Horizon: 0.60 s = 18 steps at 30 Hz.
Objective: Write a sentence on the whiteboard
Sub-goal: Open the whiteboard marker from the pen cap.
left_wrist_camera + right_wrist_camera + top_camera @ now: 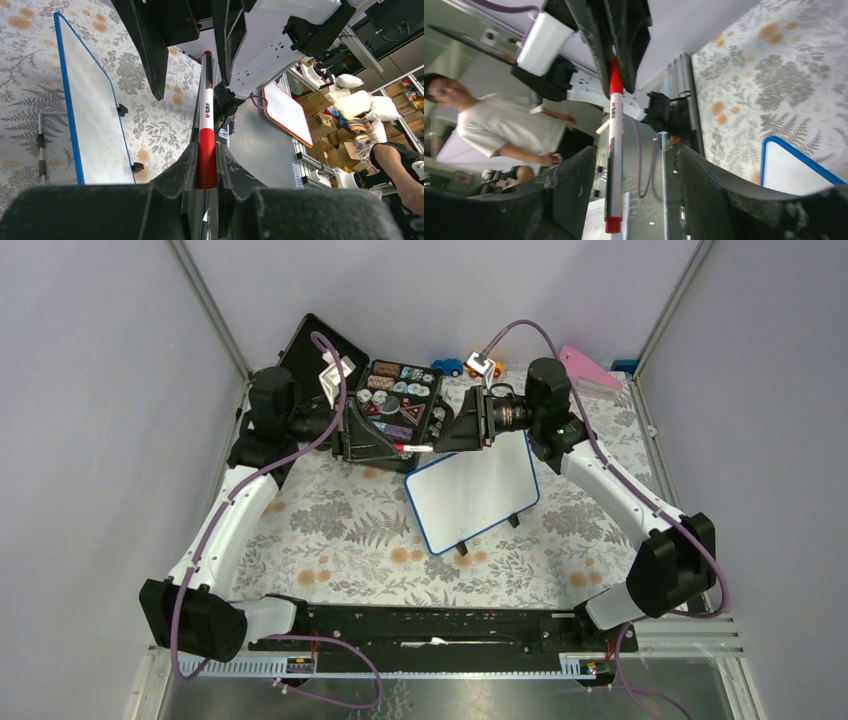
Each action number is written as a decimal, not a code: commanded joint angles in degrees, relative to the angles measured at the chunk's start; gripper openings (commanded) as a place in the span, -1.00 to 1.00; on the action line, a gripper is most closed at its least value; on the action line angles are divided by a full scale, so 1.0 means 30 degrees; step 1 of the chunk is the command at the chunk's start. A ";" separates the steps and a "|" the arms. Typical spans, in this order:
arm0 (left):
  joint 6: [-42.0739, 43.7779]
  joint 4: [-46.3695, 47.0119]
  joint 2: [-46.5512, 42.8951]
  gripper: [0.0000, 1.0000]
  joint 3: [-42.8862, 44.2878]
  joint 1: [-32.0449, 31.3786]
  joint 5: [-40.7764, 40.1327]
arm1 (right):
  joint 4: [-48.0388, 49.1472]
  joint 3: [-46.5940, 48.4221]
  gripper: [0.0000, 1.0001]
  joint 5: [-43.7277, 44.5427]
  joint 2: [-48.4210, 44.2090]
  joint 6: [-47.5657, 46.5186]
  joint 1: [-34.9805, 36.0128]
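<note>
My left end effector (206, 162) clamps the marker (206, 107) by its red end; my right end effector (636, 157) stands open around its barrel, which runs sideways between them. The blank whiteboard (470, 490) lies on the table (330, 530) just beside, nearer my right arm.

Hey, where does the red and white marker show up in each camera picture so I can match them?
Top view: the marker lies near centre, just above the whiteboard's upper corner.
Left wrist: the marker stands upright mid-picture, its red end pinched in the left gripper.
Right wrist: the marker stands left of centre, between the right gripper's open fingers.
Shared landmark: the whiteboard, blue-framed, in all three.
</note>
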 commanded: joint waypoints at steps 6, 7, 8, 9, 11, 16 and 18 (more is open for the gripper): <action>-0.9839 1.2917 0.0037 -1.00 -0.2636 0.0419 0.0374 | 1.6164 -0.1655 -0.05 -0.2053 0.0985 1.2640 -0.0016; -1.1048 1.4504 0.0100 -1.00 -0.2949 0.0478 0.0353 | 1.6145 -0.1769 -0.07 -0.2025 0.0892 1.2625 -0.0017; -1.1388 1.4916 0.0174 -1.00 -0.3113 0.0508 0.0292 | 1.6109 -0.1812 -0.09 -0.2047 0.0814 1.2612 -0.0017; -1.1453 1.4971 0.0213 -1.00 -0.3189 0.0542 0.0259 | 1.6028 -0.1892 -0.10 -0.2090 0.0731 1.2534 -0.0017; -1.1425 1.4946 0.0280 -1.00 -0.3183 0.0590 0.0191 | 1.5256 -0.1922 -0.10 -0.2144 0.0479 1.1962 -0.0017; -1.1436 1.4590 0.0403 -1.00 -0.3104 0.0605 -0.0023 | 1.2866 -0.1843 -0.17 -0.2059 0.0176 0.9986 -0.0031; -1.1455 1.4419 0.0414 -1.00 -0.3089 0.0605 -0.0080 | 1.2665 -0.1809 -0.21 -0.2026 0.0198 0.9894 -0.0001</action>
